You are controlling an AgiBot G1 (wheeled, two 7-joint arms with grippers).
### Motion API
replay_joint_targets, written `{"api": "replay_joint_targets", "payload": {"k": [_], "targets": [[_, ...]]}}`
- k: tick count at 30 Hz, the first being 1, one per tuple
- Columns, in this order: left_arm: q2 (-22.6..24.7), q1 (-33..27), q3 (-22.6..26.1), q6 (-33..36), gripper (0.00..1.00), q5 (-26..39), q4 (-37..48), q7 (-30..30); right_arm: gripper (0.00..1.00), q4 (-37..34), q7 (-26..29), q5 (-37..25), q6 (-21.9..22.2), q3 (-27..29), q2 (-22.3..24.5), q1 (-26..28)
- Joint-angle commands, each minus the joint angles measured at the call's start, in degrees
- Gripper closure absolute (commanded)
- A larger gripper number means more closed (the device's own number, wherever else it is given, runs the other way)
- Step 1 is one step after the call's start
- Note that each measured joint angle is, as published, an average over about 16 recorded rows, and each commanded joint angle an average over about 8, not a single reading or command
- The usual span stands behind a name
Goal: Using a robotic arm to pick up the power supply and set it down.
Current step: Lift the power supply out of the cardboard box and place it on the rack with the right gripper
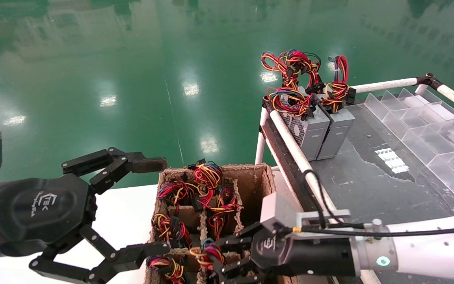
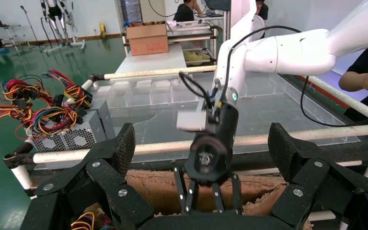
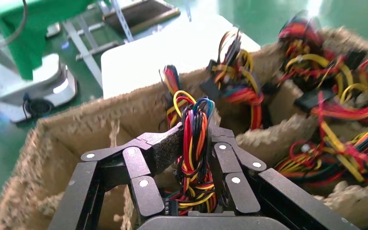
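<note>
Power supply (image 3: 194, 143), wire bundle uppermost, seated in a near compartment of the cardboard box (image 1: 256, 173); right gripper (image 1: 215, 258) reaches into the box, its fingers (image 3: 165, 146) clamped on that bundle. Left gripper (image 1: 142, 205) beside the box over the white table (image 1: 128, 213), jaws spread wide, holding nothing. Three further supplies (image 1: 321, 132) upright on the grey bench (image 1: 369, 185).
</note>
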Motion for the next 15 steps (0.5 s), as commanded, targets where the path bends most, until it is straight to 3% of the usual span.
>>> {"api": "replay_joint_targets", "payload": {"k": [1, 15], "targets": [[0.0, 0.0, 0.0, 0.0, 0.0, 0.0, 0.0, 0.0, 1.0, -0.3, -0.3, 1.1, -0.3, 0.7, 0.3, -0.1], [0.0, 0.0, 0.0, 0.0, 0.0, 0.0, 0.0, 0.0, 1.0, -0.2, -0.1, 10.9, -2.4, 7.8, 5.9, 2.8]]}}
